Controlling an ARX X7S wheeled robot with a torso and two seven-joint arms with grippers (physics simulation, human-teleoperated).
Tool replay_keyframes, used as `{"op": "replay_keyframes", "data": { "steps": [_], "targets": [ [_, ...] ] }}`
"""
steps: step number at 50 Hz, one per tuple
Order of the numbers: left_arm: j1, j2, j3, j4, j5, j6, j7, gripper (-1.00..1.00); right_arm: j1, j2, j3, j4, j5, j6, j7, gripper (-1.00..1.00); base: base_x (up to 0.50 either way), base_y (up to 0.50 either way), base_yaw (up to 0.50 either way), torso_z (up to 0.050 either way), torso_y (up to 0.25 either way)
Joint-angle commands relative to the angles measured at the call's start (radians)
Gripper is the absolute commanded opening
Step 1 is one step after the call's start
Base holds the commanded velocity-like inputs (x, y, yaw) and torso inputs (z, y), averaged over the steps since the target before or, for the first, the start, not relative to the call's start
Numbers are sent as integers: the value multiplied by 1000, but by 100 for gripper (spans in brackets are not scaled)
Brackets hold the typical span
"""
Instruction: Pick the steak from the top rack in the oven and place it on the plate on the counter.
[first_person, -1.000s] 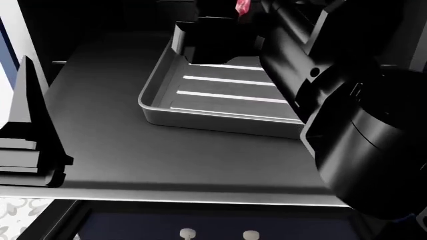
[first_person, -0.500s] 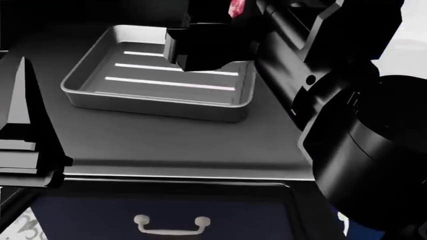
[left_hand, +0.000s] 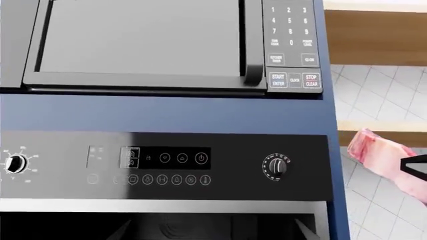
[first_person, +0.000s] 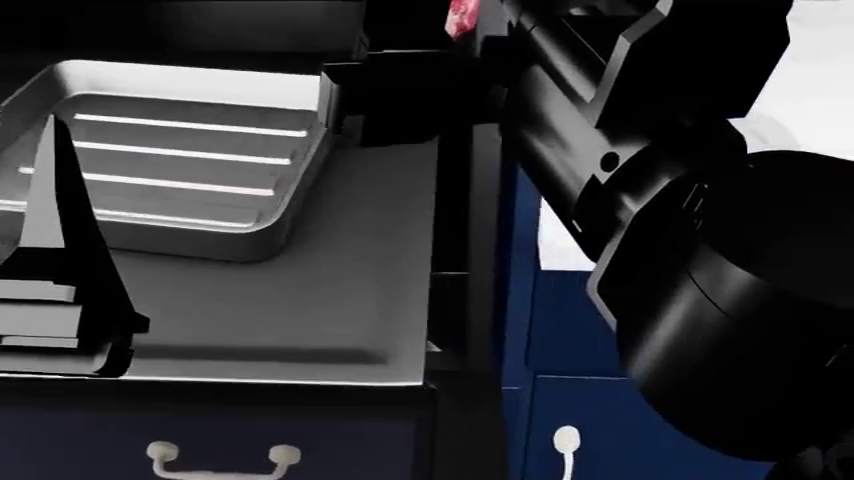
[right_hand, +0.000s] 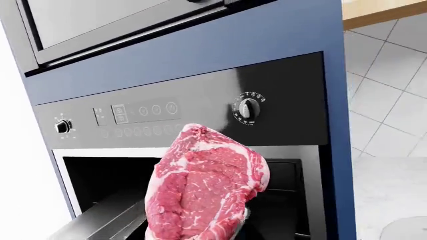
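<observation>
The steak (right_hand: 203, 190), red-pink with white marbling, fills the middle of the right wrist view, in front of the open oven (right_hand: 280, 125). My right gripper (first_person: 457, 38) is shut on it; the steak hides the fingers. In the head view only a pink bit of the steak (first_person: 462, 15) shows at the top edge. It also shows at the edge of the left wrist view (left_hand: 390, 160). My left gripper (left_hand: 217, 232) is open and empty, facing the oven's control panel (left_hand: 167, 160). A pale round edge (right_hand: 408, 230), perhaps the plate, lies on a light surface beside the oven.
A grey metal tray (first_person: 174, 160) sits on the oven's dark grey pulled-out surface (first_person: 334, 290). A microwave (left_hand: 140, 40) is built in above the oven. Navy cabinets with white handles (first_person: 567, 445) stand to the right. My right arm (first_person: 694, 260) fills the right of the head view.
The head view has swung to the right: the tray has slid to the left of the picture and the navy cabinets have come in. The steak stays in my right gripper.
</observation>
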Motion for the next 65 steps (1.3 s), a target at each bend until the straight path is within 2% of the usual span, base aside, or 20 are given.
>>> {"op": "replay_keyframes", "data": {
  "steps": [1,65],
  "targets": [
    [1,-3,6,-2,0,7,-4,100,9,3,-10,-3,-13,-13,-19,-100,98,-500,0,0,0],
    [-2,-22,26,-3,-11,33,-29,100,3,34,-64,-12,5,-74,-30,-100,0,-500,0,0,0]
  ]
}}
